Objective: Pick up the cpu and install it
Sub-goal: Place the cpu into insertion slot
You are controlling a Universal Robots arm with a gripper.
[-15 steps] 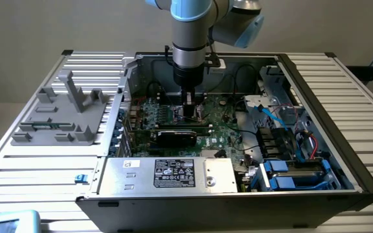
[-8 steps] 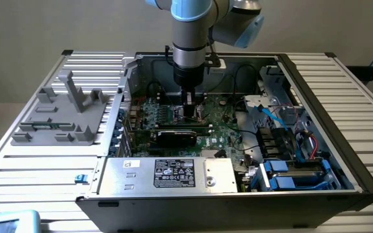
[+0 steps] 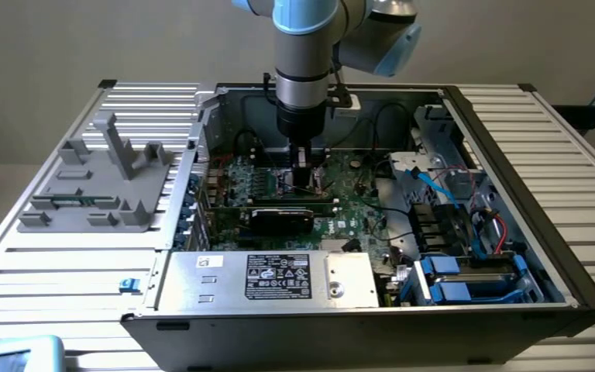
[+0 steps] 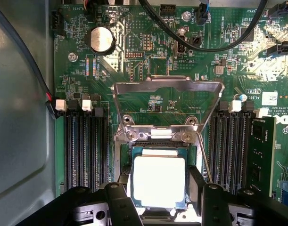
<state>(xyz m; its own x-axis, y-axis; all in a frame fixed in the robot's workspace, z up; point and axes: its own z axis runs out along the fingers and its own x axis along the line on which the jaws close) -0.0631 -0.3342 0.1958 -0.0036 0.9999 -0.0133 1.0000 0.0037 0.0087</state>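
Gripper (image 4: 160, 200): I see its fingers (image 4: 121, 200) clamped on two opposite sides of the cpu, deep inside the open computer case (image 3: 380, 333) on the bench (image 3: 70, 263).
Cpu (image 4: 159, 181): between the fingers, over the socket (image 4: 126, 162); I can't quite tell whether it is seated or hanging just above.
Load frame (image 4: 167, 87): swung open, just beyond the gripper.
Memory slots (image 4: 85, 146): flanking the gripper on both sides.
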